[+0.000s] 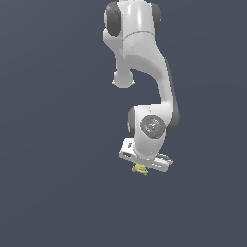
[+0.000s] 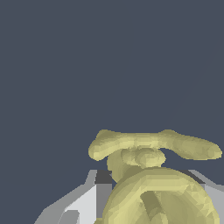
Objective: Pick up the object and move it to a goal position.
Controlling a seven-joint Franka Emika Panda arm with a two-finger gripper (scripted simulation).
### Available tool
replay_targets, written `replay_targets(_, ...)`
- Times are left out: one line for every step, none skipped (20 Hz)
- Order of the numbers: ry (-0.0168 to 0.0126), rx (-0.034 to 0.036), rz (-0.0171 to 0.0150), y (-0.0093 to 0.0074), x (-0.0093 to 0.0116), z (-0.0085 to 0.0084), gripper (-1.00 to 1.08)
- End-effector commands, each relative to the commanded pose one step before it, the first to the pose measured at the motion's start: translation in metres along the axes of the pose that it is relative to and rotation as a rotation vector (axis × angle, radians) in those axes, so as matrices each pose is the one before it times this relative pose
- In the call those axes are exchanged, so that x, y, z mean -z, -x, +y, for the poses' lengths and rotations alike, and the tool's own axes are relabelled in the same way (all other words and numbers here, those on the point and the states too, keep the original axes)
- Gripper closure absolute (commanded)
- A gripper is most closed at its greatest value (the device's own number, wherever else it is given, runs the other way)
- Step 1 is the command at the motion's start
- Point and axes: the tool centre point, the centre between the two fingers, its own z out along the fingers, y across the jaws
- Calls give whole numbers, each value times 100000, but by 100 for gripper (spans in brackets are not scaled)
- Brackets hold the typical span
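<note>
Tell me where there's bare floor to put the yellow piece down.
Plain dark surface lies bare on the exterior view's left and right of the arm. It is crowded only under the gripper, around the yellow piece.

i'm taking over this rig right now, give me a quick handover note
Gripper: closed on the object, the small pale-yellow knobbly piece, which sits right at the fingertips under the hand. The wrist view shows it filling the space between the fingers.
Done: the object appears grasped.
Left: carry it to the goal position. No goal marker shows in either view, so I cannot say how far along the move is.
</note>
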Motion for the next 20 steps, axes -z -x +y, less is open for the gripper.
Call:
replay_targets(-150,1900,274,-18,1100,430,108)
replay_targets(-57,1017,76,16,536,216,108)
replay_targets(-63,1119,84,17,591,240,108)
replay_targets(-68,1222,92,18,645,261,108)
replay_targets(-74,1324,100,20,699,281,108)
replay_targets(-79,1421,107,20,751,304,108)
replay_targets(-84,1517,114,21,803,324,108)
replay_targets(-90,1612,121,21,854,344,108)
replay_targets(-95,1705,128,22,904,364,108)
replay_targets(-101,1793,134,22,951,383,108)
replay_targets(-104,1833,136,22,974,392,108)
replay_targets(-105,1835,136,21,976,392,108)
replay_targets(-106,1835,135,20,977,392,108)
replay_targets(-108,1833,135,19,977,392,108)
replay_targets(-109,1833,134,19,978,391,108)
replay_targets(-111,1832,133,18,978,391,108)
replay_targets(-113,1828,133,17,977,390,108)
replay_targets(-115,1821,132,16,975,388,108)
replay_targets(-116,1817,131,15,973,387,108)
replay_targets(-118,1812,131,13,971,386,108)
